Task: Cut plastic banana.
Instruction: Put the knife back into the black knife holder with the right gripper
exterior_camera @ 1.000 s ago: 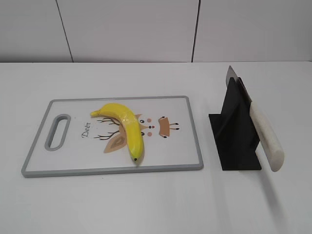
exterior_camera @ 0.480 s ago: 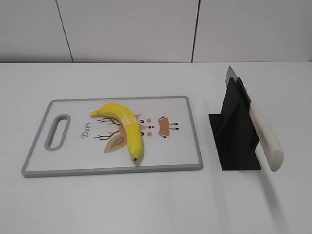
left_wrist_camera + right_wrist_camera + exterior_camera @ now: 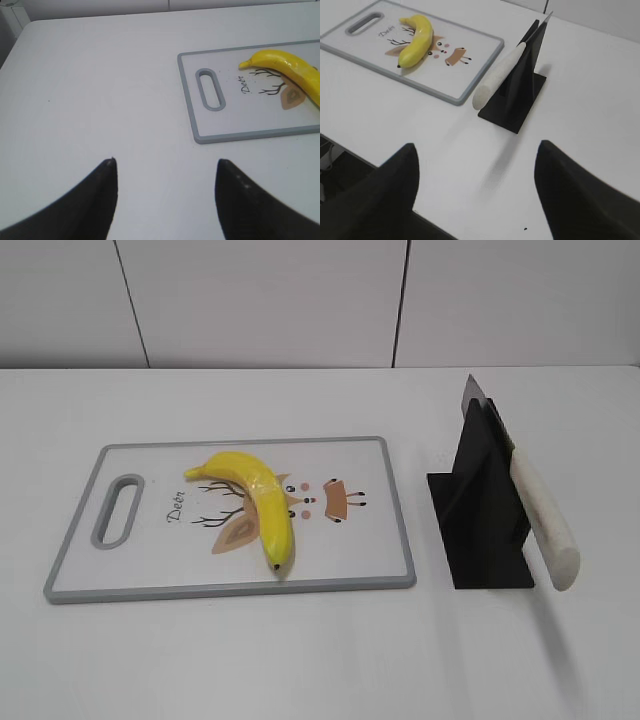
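1. The banana (image 3: 252, 502) is lying on the board (image 3: 388, 540), curved across the printed deer picture, its dark tip pointing toward the board's near edge.
2. The board is resting flat on the white bench (image 3: 300, 650), its handle slot at the left end.
3. The knife (image 3: 540, 515) is being held in a black stand (image 3: 485, 510) just right of the board, its white handle sloping down toward the front and its blade tip sticking up behind the stand.
4. The left fingers (image 3: 165, 200) are being held wide apart over bare bench, gripping nothing; the banana (image 3: 287, 67) is seen well ahead and to their right.
5. The right fingers (image 3: 477, 192) are likewise spread open and empty above the bench; the stand (image 3: 520, 90) and knife (image 3: 500, 82) are lying ahead of them, and the banana (image 3: 417, 42) is seen farther off to the left, well apart from them.
6. Neither set of fingers is showing in the exterior view.
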